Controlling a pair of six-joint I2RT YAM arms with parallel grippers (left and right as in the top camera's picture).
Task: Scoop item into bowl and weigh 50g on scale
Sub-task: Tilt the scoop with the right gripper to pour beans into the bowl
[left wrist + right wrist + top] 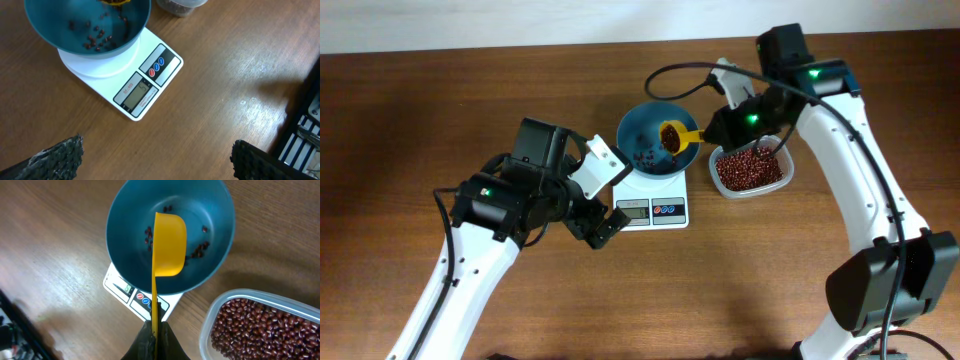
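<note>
The teal bowl (pixel 638 125) stands on the white scale (pixel 672 211), with a few red-brown beans (pixel 646 155) scattered on its bottom. My right gripper (pixel 716 128) is shut on the handle of a yellow scoop (pixel 674 137), which hangs over the bowl's right side, tilted and full of beans. In the right wrist view the scoop (pixel 168 242) shows its yellow back above the bowl (pixel 127 235), and the gripper (pixel 156 339) pinches the thin handle. My left gripper (pixel 605 225) stands open over bare table, left of the scale's display (pixel 137 95), with nothing between its fingers (pixel 60 156).
A clear plastic container (pixel 782 180) heaped with beans (pixel 260 330) sits right of the scale. The right arm reaches in from the far right, and a black cable loops above the bowl. Wooden table lies left of and in front of the scale.
</note>
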